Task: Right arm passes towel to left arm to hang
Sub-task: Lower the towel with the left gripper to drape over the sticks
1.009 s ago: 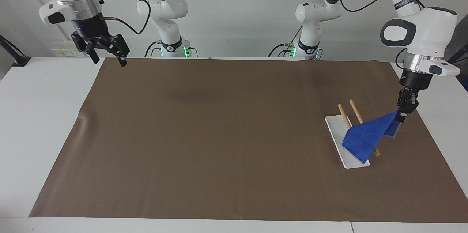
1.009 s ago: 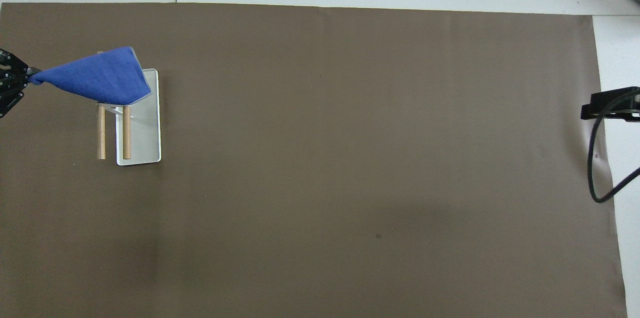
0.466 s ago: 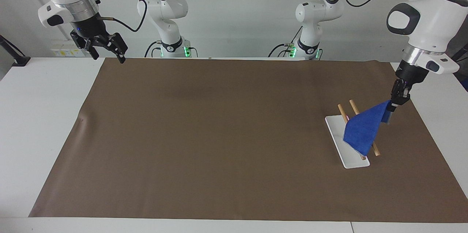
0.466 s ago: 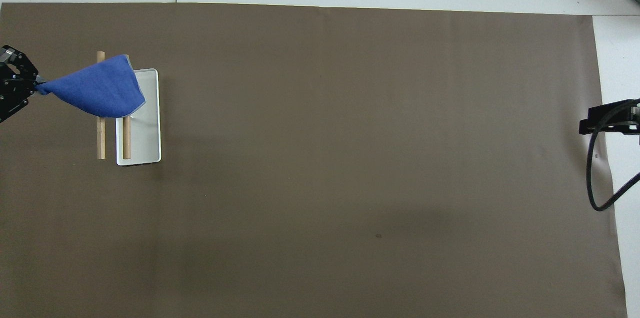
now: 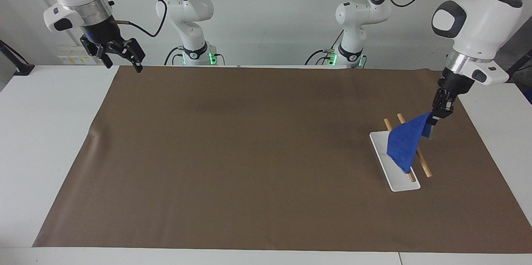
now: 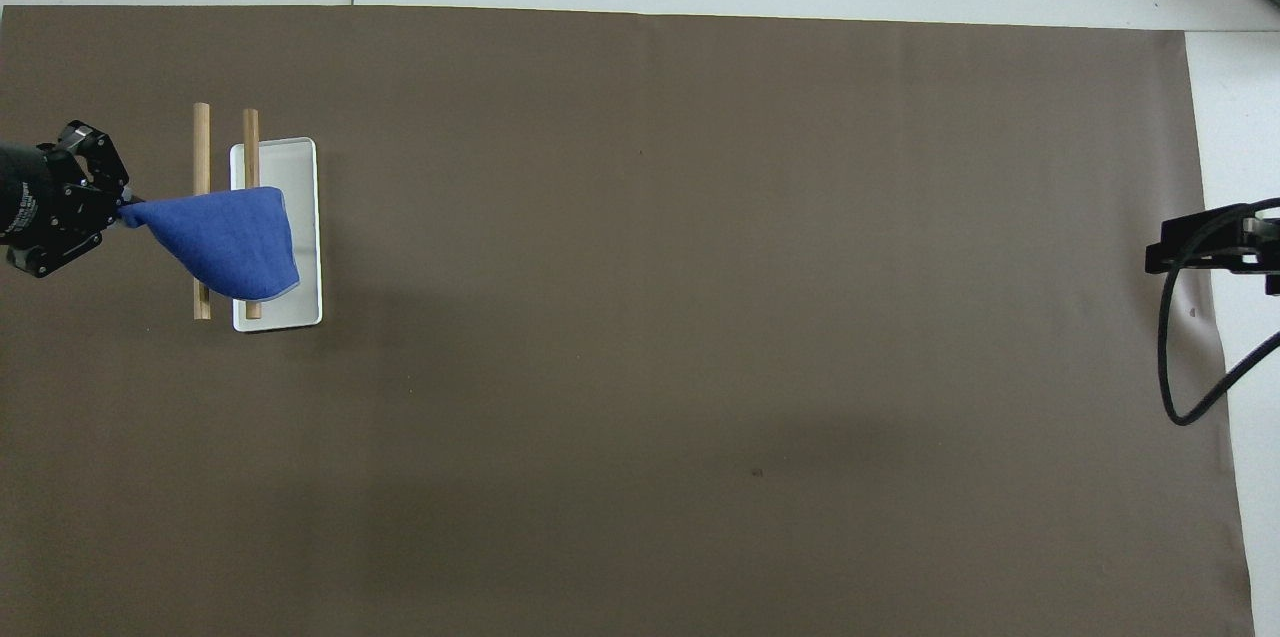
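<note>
dragging towel [image 5: 402, 145] back across rack [image 5: 406, 149] | left gripper [image 5: 436, 117] clamps its corner | right gripper [image 5: 121, 55] waits, spread | hanging nearly done

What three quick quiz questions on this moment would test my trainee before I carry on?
1. True or false: the towel lies flat on the brown mat.
2. Which gripper holds the towel? A) left gripper B) right gripper
3. Fill in: the towel drapes over the two wooden ____ of the rack on the white base.

Key: 1 false, it hangs from a pinched corner; 2 A, the right gripper waits, open, at its own end; 3 rods.
</note>
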Robot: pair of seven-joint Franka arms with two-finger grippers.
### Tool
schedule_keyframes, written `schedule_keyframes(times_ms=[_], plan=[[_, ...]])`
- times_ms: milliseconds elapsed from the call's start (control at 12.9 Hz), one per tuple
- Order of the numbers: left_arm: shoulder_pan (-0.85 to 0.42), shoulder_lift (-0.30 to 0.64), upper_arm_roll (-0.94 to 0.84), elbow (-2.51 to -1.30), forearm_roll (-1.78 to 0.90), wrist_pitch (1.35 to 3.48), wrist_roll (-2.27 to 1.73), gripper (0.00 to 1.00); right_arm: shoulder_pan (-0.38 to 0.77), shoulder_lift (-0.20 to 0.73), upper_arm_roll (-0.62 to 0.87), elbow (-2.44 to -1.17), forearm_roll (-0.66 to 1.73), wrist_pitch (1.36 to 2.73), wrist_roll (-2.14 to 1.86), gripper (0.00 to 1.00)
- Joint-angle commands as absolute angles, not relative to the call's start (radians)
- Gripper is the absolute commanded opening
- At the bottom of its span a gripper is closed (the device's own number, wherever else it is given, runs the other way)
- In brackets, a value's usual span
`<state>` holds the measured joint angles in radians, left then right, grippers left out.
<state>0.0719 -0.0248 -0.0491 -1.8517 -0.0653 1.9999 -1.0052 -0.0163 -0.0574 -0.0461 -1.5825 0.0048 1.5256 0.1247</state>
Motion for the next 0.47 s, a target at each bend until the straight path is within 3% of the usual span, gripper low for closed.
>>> schedule_keyframes(times_ms=[0,388], plan=[[0.095,-0.051,-0.041,-1.878,-0.023,1.991,-1.014,0.0,-0.043,-0.078,-0.012,-1.603,-0.011,1.513,0.133,1.0],[0.135,0.038,-0.041,-1.898,0.057,2.167,-1.011,0.0,-0.035,-0.08,-0.015,-1.605,-0.011,1.511,0.13,1.0]])
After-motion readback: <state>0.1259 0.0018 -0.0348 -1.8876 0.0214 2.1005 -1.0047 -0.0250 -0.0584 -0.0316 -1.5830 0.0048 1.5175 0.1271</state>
